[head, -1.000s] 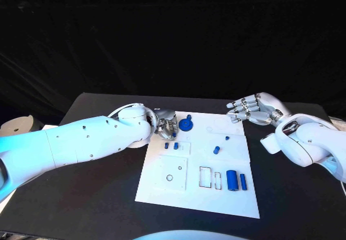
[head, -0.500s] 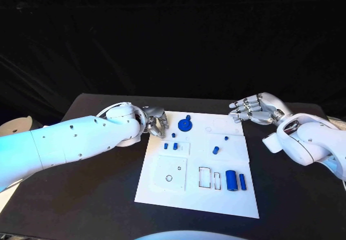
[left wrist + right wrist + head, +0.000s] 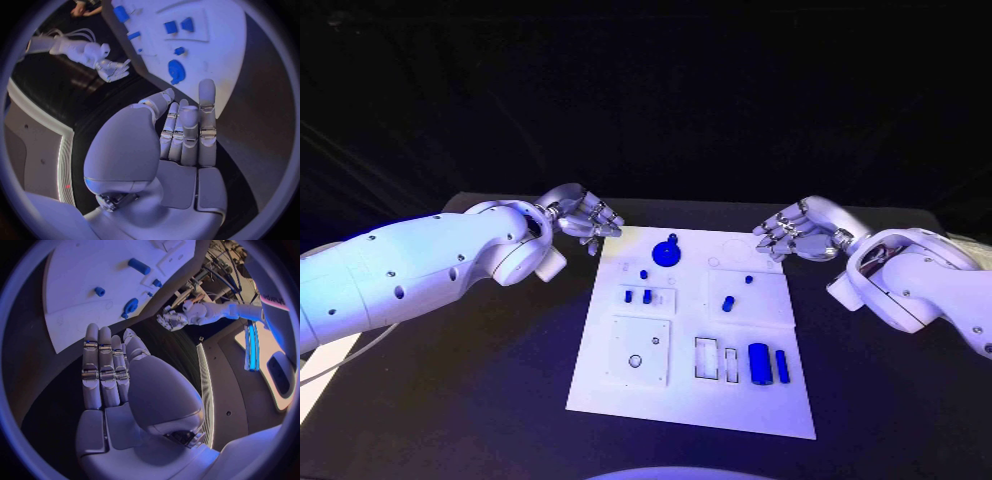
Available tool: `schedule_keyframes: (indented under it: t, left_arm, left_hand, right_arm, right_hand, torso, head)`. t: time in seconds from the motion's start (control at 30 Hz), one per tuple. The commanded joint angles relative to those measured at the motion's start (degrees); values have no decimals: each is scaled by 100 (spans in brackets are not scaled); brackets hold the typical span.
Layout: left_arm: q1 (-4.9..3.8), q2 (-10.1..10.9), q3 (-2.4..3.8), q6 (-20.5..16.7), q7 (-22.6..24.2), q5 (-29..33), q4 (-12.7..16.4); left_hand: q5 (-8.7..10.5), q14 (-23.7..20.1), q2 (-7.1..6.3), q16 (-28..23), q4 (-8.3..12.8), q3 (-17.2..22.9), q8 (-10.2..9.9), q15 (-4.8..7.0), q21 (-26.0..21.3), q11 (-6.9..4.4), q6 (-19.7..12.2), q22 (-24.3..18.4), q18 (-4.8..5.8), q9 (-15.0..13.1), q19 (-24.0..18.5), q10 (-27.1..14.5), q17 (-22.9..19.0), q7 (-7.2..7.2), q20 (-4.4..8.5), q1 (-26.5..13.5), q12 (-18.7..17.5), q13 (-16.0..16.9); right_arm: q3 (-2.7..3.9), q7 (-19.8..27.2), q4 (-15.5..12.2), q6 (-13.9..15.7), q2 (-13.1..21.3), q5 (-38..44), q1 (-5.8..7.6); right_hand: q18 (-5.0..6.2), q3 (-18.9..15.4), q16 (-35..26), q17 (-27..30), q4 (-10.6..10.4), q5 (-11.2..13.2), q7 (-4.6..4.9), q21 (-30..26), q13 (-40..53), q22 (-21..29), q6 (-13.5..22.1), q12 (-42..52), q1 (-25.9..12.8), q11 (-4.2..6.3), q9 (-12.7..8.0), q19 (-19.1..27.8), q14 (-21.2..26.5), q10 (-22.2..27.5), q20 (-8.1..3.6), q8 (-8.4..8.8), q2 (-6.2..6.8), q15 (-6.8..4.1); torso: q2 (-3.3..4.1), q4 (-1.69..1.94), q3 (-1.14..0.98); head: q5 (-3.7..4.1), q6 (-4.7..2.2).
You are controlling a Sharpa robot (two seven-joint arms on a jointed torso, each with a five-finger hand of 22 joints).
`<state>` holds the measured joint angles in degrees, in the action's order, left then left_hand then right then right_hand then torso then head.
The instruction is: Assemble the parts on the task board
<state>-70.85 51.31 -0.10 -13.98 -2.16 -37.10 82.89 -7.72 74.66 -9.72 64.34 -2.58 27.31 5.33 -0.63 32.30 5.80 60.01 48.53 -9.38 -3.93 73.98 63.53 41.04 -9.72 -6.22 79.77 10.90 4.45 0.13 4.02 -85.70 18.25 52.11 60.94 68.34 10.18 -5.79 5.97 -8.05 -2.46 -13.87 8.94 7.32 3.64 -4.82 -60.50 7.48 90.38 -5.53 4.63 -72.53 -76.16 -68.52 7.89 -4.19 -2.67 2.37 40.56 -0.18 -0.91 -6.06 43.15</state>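
The white task board (image 3: pixel 678 395) lies in the middle of the black table. On it, a round blue piece (image 3: pixel 668 252) sits near the far edge, with small blue pegs (image 3: pixel 638 296) and a blue block (image 3: pixel 730 302) further in. A blue cylinder (image 3: pixel 759 362) and a thin bar (image 3: pixel 782 367) lie at the near right. My left hand (image 3: pixel 584 220) hovers off the board's far left corner, fingers straight and empty (image 3: pixel 181 135). My right hand (image 3: pixel 795 232) hangs at the far right corner, also empty (image 3: pixel 106 370).
Rectangular recesses (image 3: pixel 713 358) and a square plate with a hole (image 3: pixel 640 352) mark the board's near half. Black table (image 3: pixel 459 380) stretches on both sides of the board. The left wrist view shows the round piece (image 3: pixel 175 70) beyond the fingertips.
My left hand has drawn back from the board's far left edge, near the round blue piece, moving left and away. The right hand has barely moved.
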Motion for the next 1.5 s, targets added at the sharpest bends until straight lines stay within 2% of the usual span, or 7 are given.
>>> schedule_keyframes:
  t: [0.03,0.13,0.23,0.43,0.73,1.23,1.5]
  left_arm:
    - [-14,91,-13,-153,1112,3819,142]
    - [-16,180,-25,-21,1322,4269,276]
    - [-14,241,-36,50,1442,4489,401]
    - [-5,305,-57,302,1532,4655,599]
    - [0,327,-64,513,1579,4693,690]
    - [1,350,-64,582,1587,4672,687]
    - [0,356,-64,583,1565,4616,688]
  left_hand:
    - [-25,-144,-14,-133,-71,-25,37,5,-69,-21,25,-43,-108,-3,-76,50,-239,10,4,-143,92,16]
    - [-29,-231,8,-222,-73,-27,44,3,-114,-22,23,-71,-106,-1,-107,41,-399,7,4,-164,127,18]
    - [-28,-252,15,-238,-71,-29,43,2,-129,-20,17,-82,-106,0,-116,35,-429,4,4,-169,140,18]
    - [-25,-303,20,-285,-70,-44,48,-3,-160,-16,13,-102,-104,1,-131,25,-520,-2,1,-188,166,18]
    - [-30,-410,52,-377,-28,-38,49,-9,-219,-8,-10,-140,-103,4,-167,-19,-691,-13,-3,-162,203,13]
    - [-34,-447,68,-400,10,-27,49,-13,-245,0,-28,-159,-103,6,-177,-50,-747,-24,-4,-133,225,9]
    - [-34,-454,71,-404,17,-25,48,-14,-249,3,-33,-162,-103,6,-178,-58,-759,-27,-5,-128,229,8]
  right_arm:
    - [1,-847,-94,-535,-63,2292,-10]
    - [1,-1174,-169,-763,-125,3116,-33]
    - [1,-1423,-222,-970,-203,3735,-58]
    - [0,-1677,-258,-1186,-358,4448,-93]
    - [-1,-1650,-288,-1374,-457,4612,-147]
    - [-1,-1581,-249,-1566,-546,4607,-299]
    - [-1,-1551,-196,-1621,-596,4605,-338]
  right_hand:
    - [45,51,110,-88,-10,38,-73,145,8,-62,-136,-6,17,69,11,-277,-306,-144,-117,-34,81,-107]
    - [39,72,256,-223,-44,120,-150,329,11,-146,-243,-43,-46,151,10,-577,-666,-272,-248,-32,134,-220]
    - [38,109,401,-373,-90,208,-208,489,11,-223,-307,-111,-91,213,1,-806,-947,-349,-350,-11,178,-297]
    - [25,286,860,-781,-233,410,-269,729,15,-358,-382,-295,-150,255,-27,-1027,-1027,-396,-448,39,282,-363]
    - [19,460,1189,-1081,-402,500,-295,877,4,-449,-356,-386,-207,240,-49,-1095,-1033,-267,-452,49,392,-367]
    - [20,801,1528,-1378,-502,528,-312,1066,3,-573,-467,-380,-127,282,-37,-1147,-1033,-273,-490,31,434,-408]
    - [15,1282,1860,-1623,-508,859,-332,1274,6,-714,-609,-381,2,319,-22,-1200,-1033,-373,-536,18,360,-452]
  torso:
    - [8,10,5]
    - [8,12,9]
    - [3,8,8]
    - [11,10,15]
    - [-5,10,34]
    - [9,10,16]
    - [7,4,18]
  head:
    - [124,-28]
    - [199,-39]
    - [227,-56]
    - [252,-76]
    - [251,-50]
    - [211,-35]
    - [210,-11]
